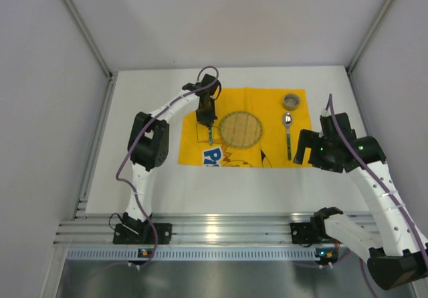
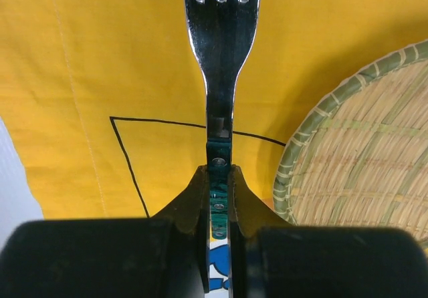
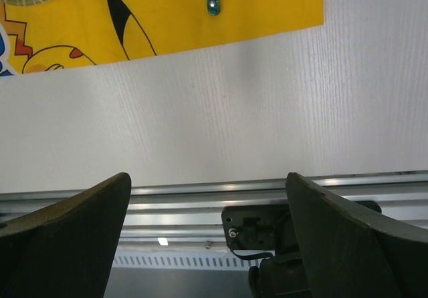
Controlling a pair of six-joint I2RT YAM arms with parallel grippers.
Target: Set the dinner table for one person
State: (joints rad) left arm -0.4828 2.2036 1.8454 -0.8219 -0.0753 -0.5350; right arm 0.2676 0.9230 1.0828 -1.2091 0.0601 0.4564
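Laying the fork left of the woven plate.
From above: left fingers pinched shut on the fork handle over the yellow placemat, spoon and small cup lying right of the plate; next, lower flat beside the plate, then let go. Left wrist: clamped on the green handle, tines ahead. Right wrist: right fingers spread wide, empty, above the white desk spanning everything, near the metal rail; plain white walls around.

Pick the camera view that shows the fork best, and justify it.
Left wrist view: the fork runs up mid-frame, tines and green handle sharp, pinched in the left gripper. The top external view shows it only as a small dark sliver beside the woven plate. The right wrist view misses it.
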